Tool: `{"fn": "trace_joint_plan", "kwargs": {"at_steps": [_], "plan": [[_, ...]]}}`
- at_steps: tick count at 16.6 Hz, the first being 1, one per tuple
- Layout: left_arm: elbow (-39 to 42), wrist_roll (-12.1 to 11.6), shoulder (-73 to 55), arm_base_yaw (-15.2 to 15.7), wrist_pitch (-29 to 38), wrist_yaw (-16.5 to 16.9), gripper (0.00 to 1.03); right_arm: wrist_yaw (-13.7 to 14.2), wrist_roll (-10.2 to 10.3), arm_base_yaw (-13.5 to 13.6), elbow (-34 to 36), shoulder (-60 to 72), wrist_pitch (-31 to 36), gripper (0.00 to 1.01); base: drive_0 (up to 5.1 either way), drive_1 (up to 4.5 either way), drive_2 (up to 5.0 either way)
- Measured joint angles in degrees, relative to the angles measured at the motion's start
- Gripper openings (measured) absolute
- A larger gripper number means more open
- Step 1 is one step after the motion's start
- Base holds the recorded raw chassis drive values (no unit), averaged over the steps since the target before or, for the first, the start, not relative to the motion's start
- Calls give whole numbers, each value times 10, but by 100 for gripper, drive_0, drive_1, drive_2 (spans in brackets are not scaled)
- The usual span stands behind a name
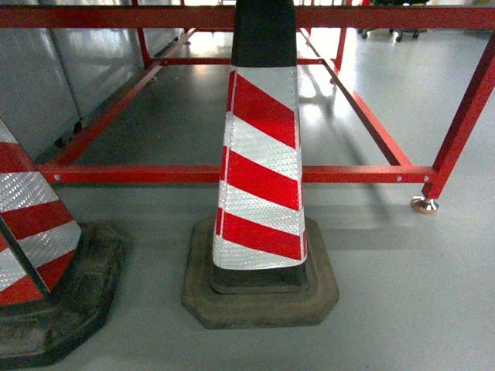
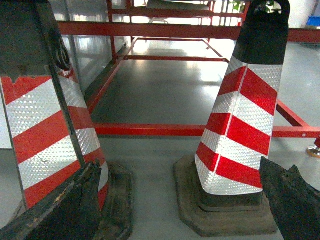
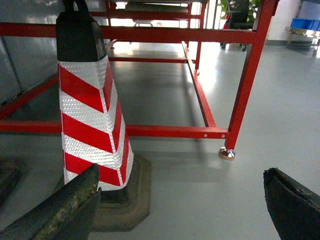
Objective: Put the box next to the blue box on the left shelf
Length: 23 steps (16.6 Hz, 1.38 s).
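Standing striped cone (image 1: 261,170) before red shelf frame (image 1: 232,174), no readable writing

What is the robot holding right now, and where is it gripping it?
Nothing. The left tool and the right tool are both open, with only floor between their fingers.

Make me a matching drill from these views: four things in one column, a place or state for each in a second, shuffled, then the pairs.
Things
1. middle cone
2. second cone
3. red frame
4. metal foot

Places or states
A. cut off by the left edge of the head view
B. under the frame's right post, on the floor
C. low bars running behind the cones
D. upright on a dark base, centre of the head view

Pairs: 1-D, 2-A, 3-C, 4-B
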<state>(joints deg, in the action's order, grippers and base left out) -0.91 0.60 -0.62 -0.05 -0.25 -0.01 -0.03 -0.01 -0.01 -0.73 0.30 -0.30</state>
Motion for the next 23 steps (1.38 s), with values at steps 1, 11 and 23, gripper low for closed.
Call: {"fn": "trace_joint_plan", "kwargs": {"at_steps": [1, 11, 23], "plan": [[0, 0, 0, 0, 0, 0, 98, 0, 0, 0, 0, 0, 0, 98, 0, 0, 0], [0, 0, 0, 0, 0, 0, 98, 0, 0, 0, 0, 0, 0, 98, 0, 0, 0], [0, -1, 0, 0, -2, 0, 98, 1, 0, 0, 0, 0, 0, 98, 0, 0, 0]]}}
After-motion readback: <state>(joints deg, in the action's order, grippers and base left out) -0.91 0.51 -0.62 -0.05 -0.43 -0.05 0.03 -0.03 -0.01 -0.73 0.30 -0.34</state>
